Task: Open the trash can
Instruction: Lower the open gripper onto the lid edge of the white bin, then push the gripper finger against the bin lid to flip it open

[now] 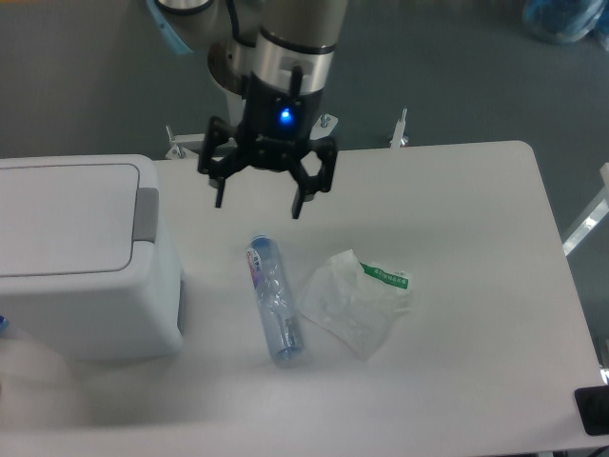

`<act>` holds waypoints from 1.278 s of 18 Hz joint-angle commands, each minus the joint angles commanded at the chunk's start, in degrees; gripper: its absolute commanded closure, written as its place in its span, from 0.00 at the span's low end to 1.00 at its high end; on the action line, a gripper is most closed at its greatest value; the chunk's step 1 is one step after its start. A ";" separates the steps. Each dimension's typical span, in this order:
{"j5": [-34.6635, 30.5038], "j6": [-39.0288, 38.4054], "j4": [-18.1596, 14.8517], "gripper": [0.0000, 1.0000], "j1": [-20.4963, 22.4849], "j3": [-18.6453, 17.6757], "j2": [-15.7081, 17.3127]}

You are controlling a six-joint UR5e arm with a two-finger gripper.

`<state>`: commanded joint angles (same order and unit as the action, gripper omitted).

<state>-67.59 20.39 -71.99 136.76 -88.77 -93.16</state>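
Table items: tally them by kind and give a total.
Trash can: 1
Plastic bottle: 1
Crumpled clear wrapper: 1
Total: 3
The gripper hangs open above the table, holding nothing.

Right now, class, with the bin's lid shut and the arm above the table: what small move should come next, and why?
Probably a shift toward the camera's left, to bring the pincer over the grey button on the bin. The pincer hangs open above the bottle, well right of the bin, and the lid lies flat and shut.
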 joint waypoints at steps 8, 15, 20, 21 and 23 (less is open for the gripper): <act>-0.18 -0.26 4.22 0.00 -3.61 -3.25 0.00; 0.00 -0.35 4.40 0.00 -4.22 -3.52 -0.09; 0.00 -0.44 4.40 0.00 -4.66 -3.60 -0.09; 0.00 -0.44 4.40 0.00 -4.66 -3.60 -0.09; 0.00 -0.44 4.40 0.00 -4.66 -3.78 -0.09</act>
<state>-67.59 19.95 -67.59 132.10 -92.55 -93.25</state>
